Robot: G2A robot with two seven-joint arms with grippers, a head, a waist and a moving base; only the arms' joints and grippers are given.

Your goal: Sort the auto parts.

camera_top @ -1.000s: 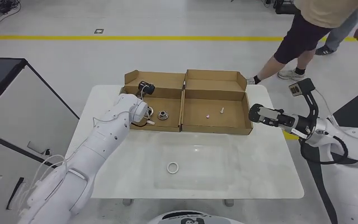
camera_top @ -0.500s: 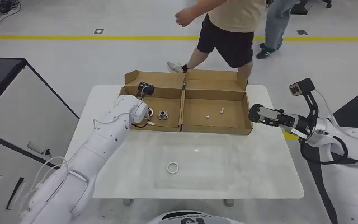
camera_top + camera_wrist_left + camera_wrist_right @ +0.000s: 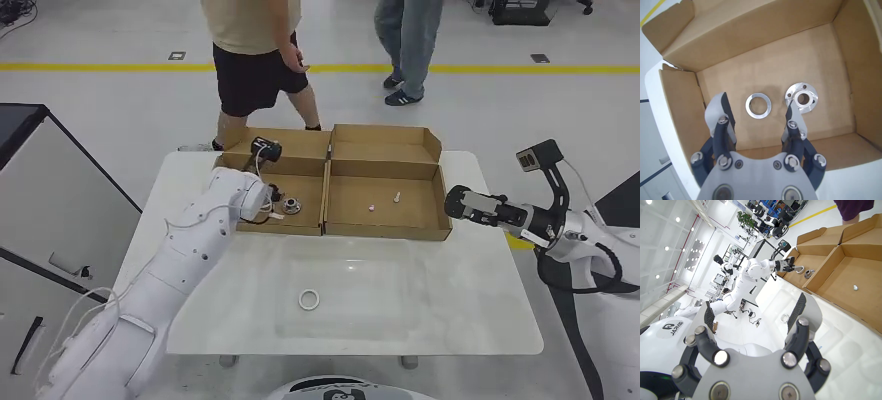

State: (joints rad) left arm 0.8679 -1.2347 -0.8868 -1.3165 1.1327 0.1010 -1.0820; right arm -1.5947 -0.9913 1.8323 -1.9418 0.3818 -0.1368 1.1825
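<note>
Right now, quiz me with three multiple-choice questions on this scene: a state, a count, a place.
1. The left gripper is: A open, B shut empty, C shut on a part.
2. Parts in the left box: A one, B two, C four.
3. The white ring lies: A on the table, B in the left box, C in the left gripper.
Answers: 1 A, its jaws stand apart, empty. 2 B, a flat ring and a flange. 3 A, it lies outside the box.
</note>
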